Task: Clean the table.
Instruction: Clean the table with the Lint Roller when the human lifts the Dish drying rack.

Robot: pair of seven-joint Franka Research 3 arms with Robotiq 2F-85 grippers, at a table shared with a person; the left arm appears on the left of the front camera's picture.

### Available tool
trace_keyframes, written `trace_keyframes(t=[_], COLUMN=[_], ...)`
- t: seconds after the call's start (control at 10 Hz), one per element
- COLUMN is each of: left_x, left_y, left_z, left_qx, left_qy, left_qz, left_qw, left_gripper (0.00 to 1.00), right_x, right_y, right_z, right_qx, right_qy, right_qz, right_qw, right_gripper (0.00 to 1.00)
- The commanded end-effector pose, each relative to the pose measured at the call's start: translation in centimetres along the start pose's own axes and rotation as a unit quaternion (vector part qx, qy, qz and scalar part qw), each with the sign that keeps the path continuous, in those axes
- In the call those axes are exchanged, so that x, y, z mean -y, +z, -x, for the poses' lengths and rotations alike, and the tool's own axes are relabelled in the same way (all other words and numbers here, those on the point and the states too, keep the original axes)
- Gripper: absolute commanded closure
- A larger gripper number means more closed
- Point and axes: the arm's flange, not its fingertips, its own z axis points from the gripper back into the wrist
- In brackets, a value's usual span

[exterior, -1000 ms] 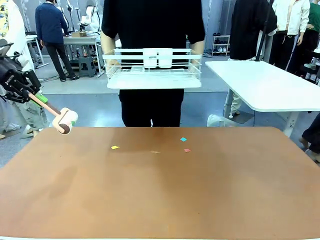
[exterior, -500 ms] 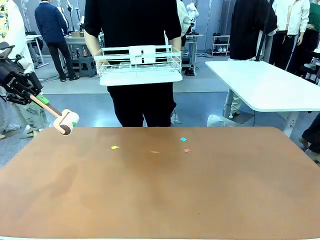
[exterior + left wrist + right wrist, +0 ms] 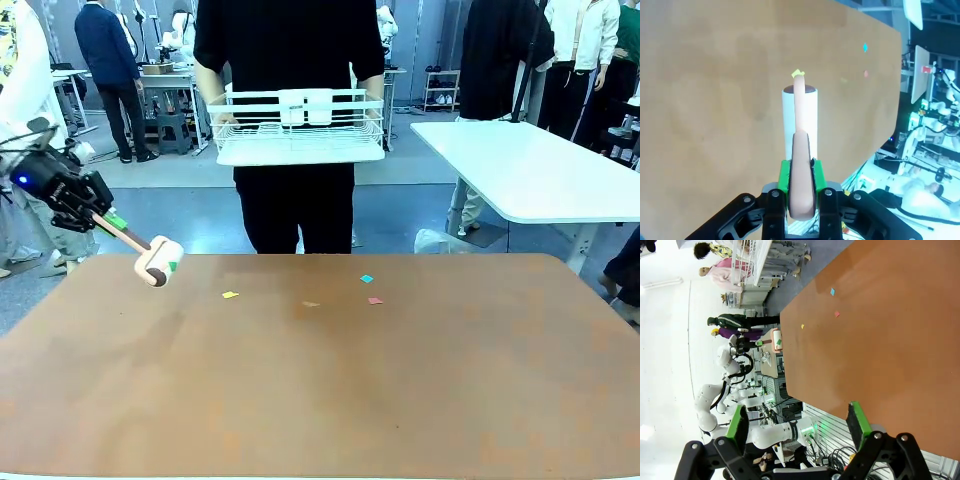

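The table (image 3: pixel 320 390) has a reddish-brown top with small paper scraps at its far middle: yellow (image 3: pixel 230 294), cyan (image 3: pixel 366 279), red (image 3: pixel 375 300). At the far left corner my left gripper (image 3: pixel 97 215) is shut on the wooden handle of a lint roller (image 3: pixel 160 262), whose white roll hangs just over the table's edge. In the left wrist view the gripper (image 3: pixel 801 182) clamps the handle between green pads, and the roller (image 3: pixel 800 117) points at the yellow scrap (image 3: pixel 797 74). My right gripper (image 3: pixel 797 422) is open above the table (image 3: pixel 890 340), holding nothing.
A person in black stands at the far side holding a white wire basket (image 3: pixel 300 125) at waist height. A white-topped table (image 3: pixel 530 170) stands at the back right. Other people move about in the background.
My left gripper has moved right and down with the roller, bringing it in over the table's corner. The person with the basket has shifted slightly sideways.
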Motion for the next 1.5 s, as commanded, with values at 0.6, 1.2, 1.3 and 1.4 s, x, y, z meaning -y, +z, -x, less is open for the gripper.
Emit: trace_keyframes(t=[0.6, 1.2, 1.3, 1.4], left_x=[-3.3, -3.6, -3.6, -3.6], left_y=[-3.7, -4.3, -4.3, -4.3], left_z=[-4.9, -4.8, -4.8, -4.9], left_qx=[0.049, 0.036, 0.036, 0.032], left_qy=[0.008, 0.015, 0.015, 0.015], left_qz=[0.004, -0.007, -0.007, -0.005], left_qw=[0.999, 0.999, 0.999, 0.999], left_gripper=[0.78, 0.78, 0.78, 0.78], right_x=[-0.3, -0.3, -0.3, -0.3], right_y=[0.1, 0.1, 0.1, 0.1], right_z=[0.1, 0.1, 0.1, 0.1], right_qx=[0.001, 0.001, 0.001, 0.001], right_qy=[0.002, 0.002, 0.002, 0.002], right_qz=[-0.004, -0.004, -0.004, -0.004], right_qw=[1.0, 1.0, 1.0, 1.0], right_gripper=[0.0, 0.0, 0.0, 0.0])
